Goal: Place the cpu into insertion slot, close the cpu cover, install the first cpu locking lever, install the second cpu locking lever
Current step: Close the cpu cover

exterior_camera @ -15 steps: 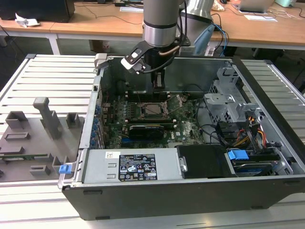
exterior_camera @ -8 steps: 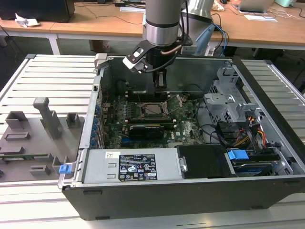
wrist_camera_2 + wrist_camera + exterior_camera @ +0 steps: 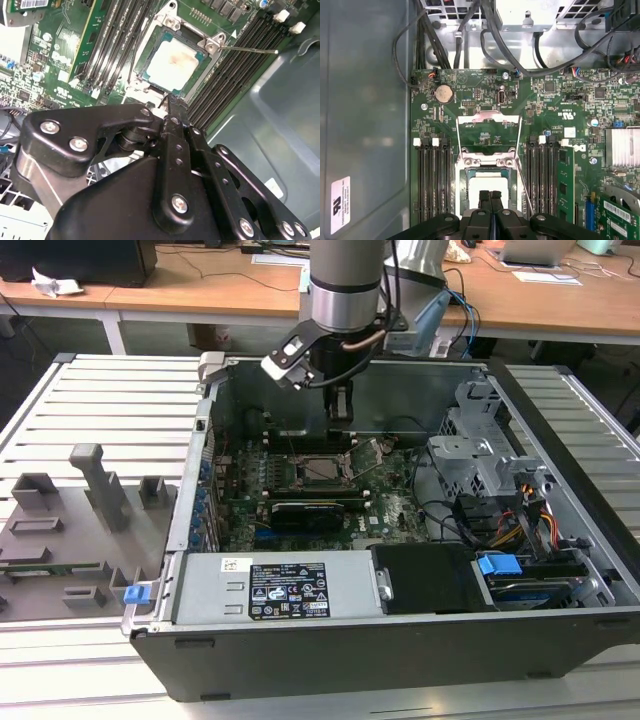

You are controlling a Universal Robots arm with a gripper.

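The cpu (image 3: 172, 62), a silvery square chip, lies in the insertion slot (image 3: 197, 75) on the green motherboard; both wrist views show it, and in the first wrist view the cpu (image 3: 482, 186) is partly hidden by my fingers. The cpu cover (image 3: 490, 118) stands flipped open beyond the socket, with the board visible through its window. A thin locking lever (image 3: 250, 49) sticks out free beside the socket. My gripper (image 3: 167, 102) hangs just above the socket's edge, shut with nothing between its fingers. In the exterior view the gripper (image 3: 340, 410) is over the socket (image 3: 325, 471).
Black memory slots (image 3: 432, 182) flank the socket on both sides. A black expansion card (image 3: 310, 512), a power supply (image 3: 290, 590) and a drive cage (image 3: 490, 455) with cables fill the open case. A grey fixture tray (image 3: 70, 530) lies at the exterior view's left.
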